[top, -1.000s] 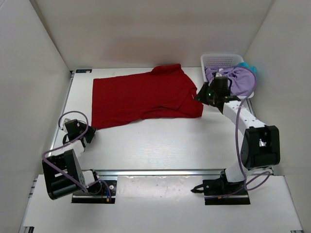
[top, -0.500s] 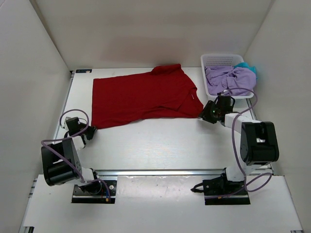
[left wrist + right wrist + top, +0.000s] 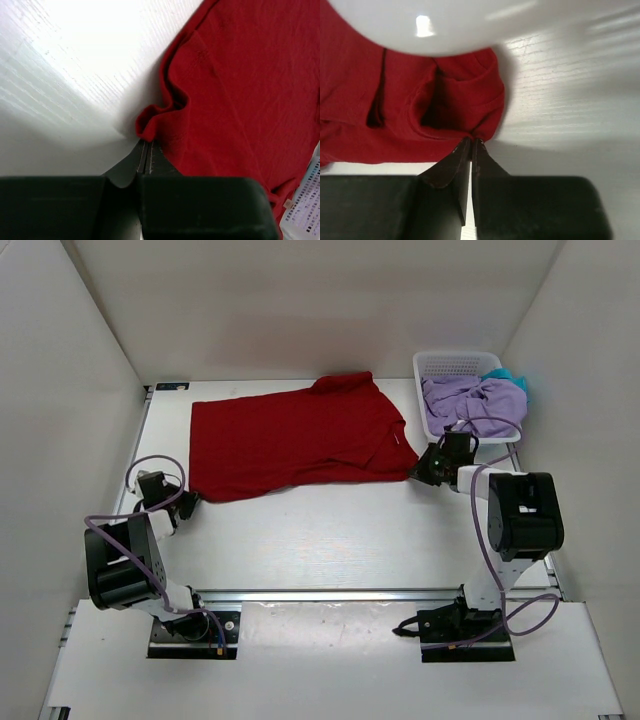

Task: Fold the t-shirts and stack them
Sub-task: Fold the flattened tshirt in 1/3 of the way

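Note:
A red t-shirt (image 3: 300, 440) lies spread flat on the white table. My left gripper (image 3: 187, 499) is at its near left corner, and in the left wrist view the jaws (image 3: 146, 143) are shut on a bunched fold of the red cloth (image 3: 235, 90). My right gripper (image 3: 421, 471) is at the near right corner, and its jaws (image 3: 471, 141) are shut on a puckered edge of the red shirt (image 3: 395, 105). A lavender t-shirt (image 3: 478, 403) is heaped in the basket, with a teal t-shirt (image 3: 513, 377) showing behind it.
The white mesh basket (image 3: 455, 364) stands at the back right, just behind my right gripper; a bit of it (image 3: 306, 207) also shows in the left wrist view. White walls enclose the table on the left, back and right.
My right gripper came down from the basket to the red shirt's near right corner and shut on it. My left gripper moved up to the near left corner and shut.

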